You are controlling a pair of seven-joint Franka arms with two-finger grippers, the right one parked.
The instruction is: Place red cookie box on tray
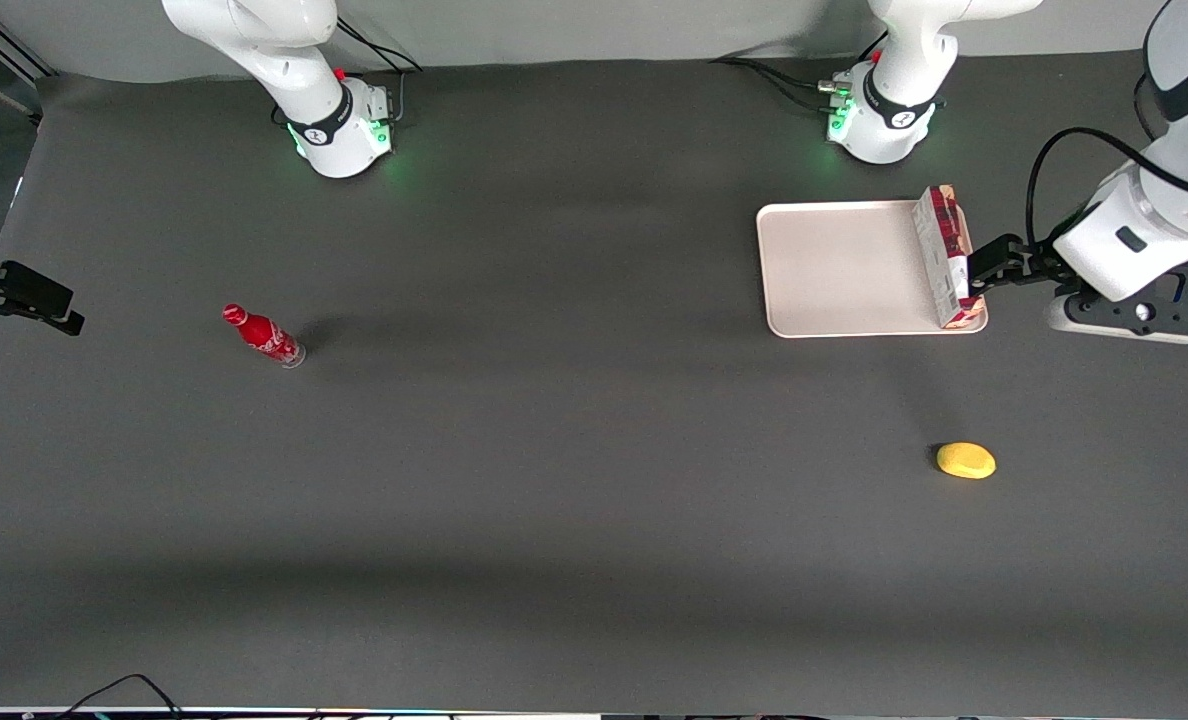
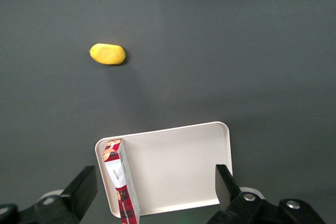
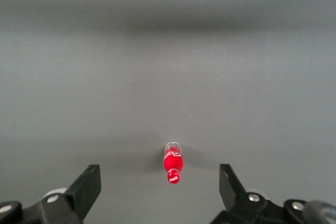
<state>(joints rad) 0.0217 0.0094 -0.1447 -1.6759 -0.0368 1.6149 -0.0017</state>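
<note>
The red cookie box (image 1: pixel 944 258), a long flat carton of dark red print with a white text face, stands on its long narrow edge on the tray (image 1: pixel 834 268), along the short side toward the working arm's end of the table; its lower end is cut off in the wrist view. The tray is smooth, off-white, round-cornered, with a low rim. The gripper (image 1: pixel 976 272) sits just beside the box, fingers spread wide and released; whether a fingertip touches the carton seems unclear. A rounded yellow lump (image 1: pixel 966 460) lies nearer the front camera, a red bottle (image 1: pixel 264 336) toward the parked arm's end.
</note>
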